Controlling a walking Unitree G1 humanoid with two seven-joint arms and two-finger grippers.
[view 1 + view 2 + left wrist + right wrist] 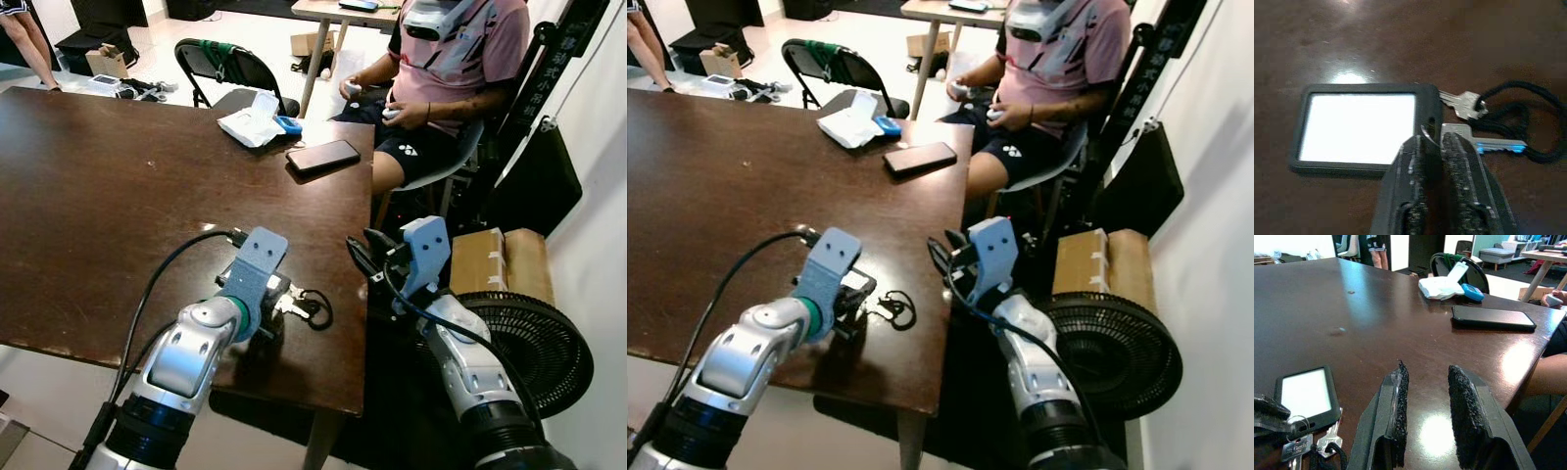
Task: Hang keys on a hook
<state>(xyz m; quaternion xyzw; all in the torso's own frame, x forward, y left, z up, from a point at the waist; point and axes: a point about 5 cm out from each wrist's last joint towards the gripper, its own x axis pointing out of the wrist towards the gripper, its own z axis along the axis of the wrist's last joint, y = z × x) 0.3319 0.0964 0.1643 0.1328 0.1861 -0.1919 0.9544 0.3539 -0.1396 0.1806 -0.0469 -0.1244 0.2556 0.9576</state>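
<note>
Black left pincer [1431, 147] above keys [1469, 108] ring beside tag [1359, 128]; right pincer [1426, 382] apart

A dark brown wooden table [108, 186] carries a black smartphone [323, 156] at two o'clock, with a white pouch [250, 125] beside a small blue object [288, 124] near it. A seated person in a pink shirt [460, 54] and a black floor fan [534, 343] sit at three o'clock.

The left claw [266, 311] covers part of the keys [1464, 105], whose black cord [1528, 122] runs off frame.
</note>
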